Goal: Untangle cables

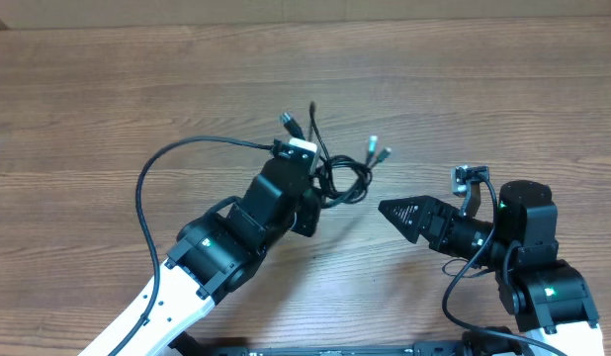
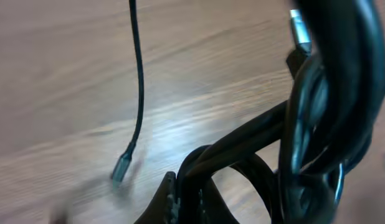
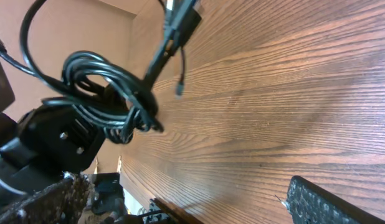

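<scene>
Cables (image 1: pixel 343 176) in a bunch, grasped by left tool (image 1: pixel 323 195), right tool (image 1: pixel 388 210) released, near their right side

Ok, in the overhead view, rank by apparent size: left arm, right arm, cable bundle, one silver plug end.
Largest to smallest:
left arm
right arm
cable bundle
silver plug end
Both arms run off frame; only their visible parts are compared.
</scene>
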`<control>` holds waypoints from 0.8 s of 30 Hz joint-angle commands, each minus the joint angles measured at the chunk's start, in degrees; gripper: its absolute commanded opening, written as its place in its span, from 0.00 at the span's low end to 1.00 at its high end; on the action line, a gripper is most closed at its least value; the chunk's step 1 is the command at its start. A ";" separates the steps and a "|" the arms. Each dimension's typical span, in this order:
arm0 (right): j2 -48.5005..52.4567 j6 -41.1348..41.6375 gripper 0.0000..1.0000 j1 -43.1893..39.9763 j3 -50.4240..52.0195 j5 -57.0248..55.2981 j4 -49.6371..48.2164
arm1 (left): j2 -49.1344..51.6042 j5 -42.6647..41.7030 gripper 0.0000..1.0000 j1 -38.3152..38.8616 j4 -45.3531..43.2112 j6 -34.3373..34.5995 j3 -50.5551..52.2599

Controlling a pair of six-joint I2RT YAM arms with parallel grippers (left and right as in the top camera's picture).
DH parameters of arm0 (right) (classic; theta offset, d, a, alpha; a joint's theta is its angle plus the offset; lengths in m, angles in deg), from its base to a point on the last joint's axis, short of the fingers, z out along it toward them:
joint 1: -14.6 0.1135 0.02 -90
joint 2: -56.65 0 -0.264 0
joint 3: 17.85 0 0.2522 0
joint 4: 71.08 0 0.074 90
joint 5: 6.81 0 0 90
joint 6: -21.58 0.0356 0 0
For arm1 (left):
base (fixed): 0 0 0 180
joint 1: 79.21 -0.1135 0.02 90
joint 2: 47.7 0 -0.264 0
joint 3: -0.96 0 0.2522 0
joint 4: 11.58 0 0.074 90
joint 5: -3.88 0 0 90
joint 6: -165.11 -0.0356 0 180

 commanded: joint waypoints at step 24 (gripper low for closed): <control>1.25 2.60 1.00 -0.09 -0.66 -10.67 -4.59 | -0.59 -15.72 0.04 3.26 -5.62 32.48 -0.92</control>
